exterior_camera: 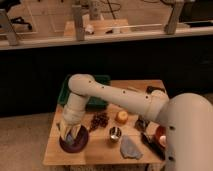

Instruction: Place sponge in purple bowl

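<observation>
keep the hand [73,134], fingers pressed together, centred low over the round dark purple bowl [74,143] before you release the sponge.

Grey-blue sponge [73,139] is held over dark purple bowl [64,145].
</observation>
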`<state>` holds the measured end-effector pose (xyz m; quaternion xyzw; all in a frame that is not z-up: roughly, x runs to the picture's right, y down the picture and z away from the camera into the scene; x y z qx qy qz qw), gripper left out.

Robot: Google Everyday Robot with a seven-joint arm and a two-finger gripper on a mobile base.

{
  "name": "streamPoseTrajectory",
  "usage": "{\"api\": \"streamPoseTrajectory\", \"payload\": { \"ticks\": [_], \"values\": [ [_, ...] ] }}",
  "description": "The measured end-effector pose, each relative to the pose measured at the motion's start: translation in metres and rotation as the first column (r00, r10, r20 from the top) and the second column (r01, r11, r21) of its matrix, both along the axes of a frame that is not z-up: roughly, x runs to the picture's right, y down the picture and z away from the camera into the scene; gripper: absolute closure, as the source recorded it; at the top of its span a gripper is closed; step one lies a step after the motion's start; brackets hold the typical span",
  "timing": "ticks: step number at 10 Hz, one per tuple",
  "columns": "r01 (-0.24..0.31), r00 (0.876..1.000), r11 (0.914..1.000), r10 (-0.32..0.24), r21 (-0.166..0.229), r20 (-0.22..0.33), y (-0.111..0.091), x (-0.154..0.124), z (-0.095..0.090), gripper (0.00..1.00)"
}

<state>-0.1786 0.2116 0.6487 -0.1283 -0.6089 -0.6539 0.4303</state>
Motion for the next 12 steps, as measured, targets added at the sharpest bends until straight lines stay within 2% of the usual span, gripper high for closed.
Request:
{"api": "streamPoseTrajectory", "payload": {
  "ticks": [2,9,10,12],
  "values": [
    [0.006,1.0,0.9999,-0.006,-0.008,0.005,0.003,0.001,0.003,0.97],
    [0.011,1.0,0.9999,-0.011,0.008,0.024,0.006,0.006,0.007,0.28],
    [0.012,1.0,0.9999,-0.013,0.012,0.024,0.006,0.005,0.008,0.21],
    [0.016,1.0,0.9993,-0.016,0.032,0.004,0.006,0.007,0.013,0.2]
  ]
}}
